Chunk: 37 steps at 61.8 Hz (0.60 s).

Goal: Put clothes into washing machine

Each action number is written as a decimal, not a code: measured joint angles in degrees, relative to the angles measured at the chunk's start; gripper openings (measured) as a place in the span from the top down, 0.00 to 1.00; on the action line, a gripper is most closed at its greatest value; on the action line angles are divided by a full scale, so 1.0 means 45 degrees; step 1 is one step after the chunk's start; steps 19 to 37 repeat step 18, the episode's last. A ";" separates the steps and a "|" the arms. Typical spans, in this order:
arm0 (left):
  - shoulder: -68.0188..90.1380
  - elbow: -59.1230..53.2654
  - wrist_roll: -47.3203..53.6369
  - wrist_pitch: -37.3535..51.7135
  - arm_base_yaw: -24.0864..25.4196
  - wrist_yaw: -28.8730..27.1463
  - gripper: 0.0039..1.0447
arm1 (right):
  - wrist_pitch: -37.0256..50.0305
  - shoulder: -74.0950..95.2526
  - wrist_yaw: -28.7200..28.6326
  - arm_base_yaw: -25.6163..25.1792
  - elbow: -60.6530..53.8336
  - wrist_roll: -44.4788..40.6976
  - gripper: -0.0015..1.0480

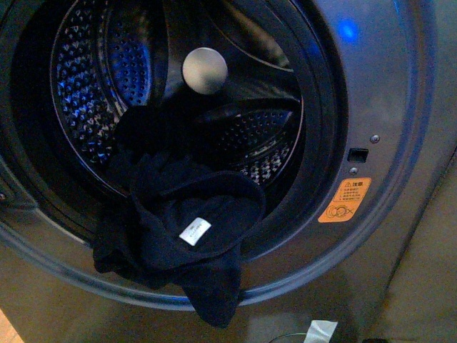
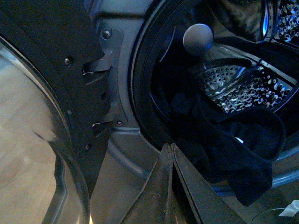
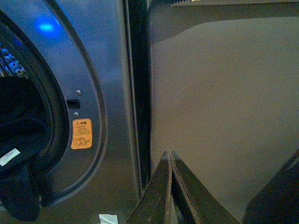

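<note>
The washing machine (image 1: 385,107) is grey with its round mouth open onto a perforated steel drum (image 1: 86,93). The dark navy clothes (image 1: 178,229) lie across the lower rim of the mouth, partly inside the drum, with one fold hanging down over the front edge. A small white label (image 1: 194,231) faces up. Neither arm shows in the front view. In the left wrist view my left gripper (image 2: 170,145) is shut and empty, just short of the clothes (image 2: 233,144). My right gripper (image 3: 168,154) is shut and empty beside the machine's right edge (image 3: 135,116).
The open door (image 2: 42,93) with its hinge bracket stands left of the mouth. An orange warning sticker (image 1: 344,200) sits right of the mouth, a blue light (image 1: 347,30) above it. A plain grey panel (image 3: 219,102) stands right of the machine. A white scrap (image 1: 319,331) shows against the machine's front, below the mouth.
</note>
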 joint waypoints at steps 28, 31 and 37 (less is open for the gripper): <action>0.0000 0.0000 -0.0005 0.0005 0.0000 0.0000 0.44 | 0.0000 0.0000 0.0000 0.0000 0.0000 0.0000 0.46; 0.0000 0.0000 -0.0005 0.0005 0.0000 0.0000 0.44 | 0.0000 0.0000 0.0000 0.0000 0.0000 0.0000 0.46; 0.0000 0.0000 -0.0005 0.0005 0.0000 0.0000 0.44 | 0.0000 0.0000 0.0000 0.0000 0.0000 0.0000 0.46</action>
